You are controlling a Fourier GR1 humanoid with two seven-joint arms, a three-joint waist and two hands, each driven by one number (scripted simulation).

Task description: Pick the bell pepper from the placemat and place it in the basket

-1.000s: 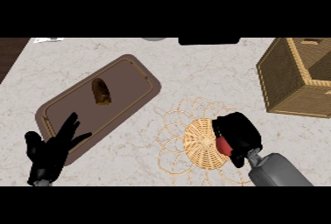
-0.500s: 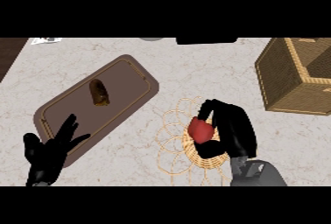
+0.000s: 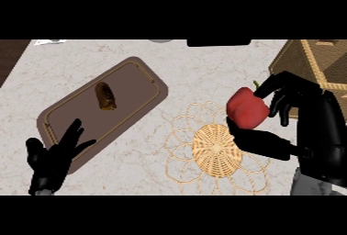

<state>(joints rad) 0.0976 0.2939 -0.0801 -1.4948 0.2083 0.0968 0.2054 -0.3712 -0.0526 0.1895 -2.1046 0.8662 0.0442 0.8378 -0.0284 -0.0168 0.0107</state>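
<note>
Basket: at counter's far right edge, partly hidden by our right hand. Placemat: woven, centre, unoccupied. Brown tray: left, bearing one dark item. Our right hand: fingers and thumb curled round the red bell pepper, held above the placemat's right edge. Our left hand: lower left, fingers spread, holding nothing.

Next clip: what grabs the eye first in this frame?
The red bell pepper stands out, held in the right robot hand above the woven placemat, with the wicker basket at the upper right. On the brown tray at left lies a dark oblong item, and the left robot hand rests open at the lower left.
</note>
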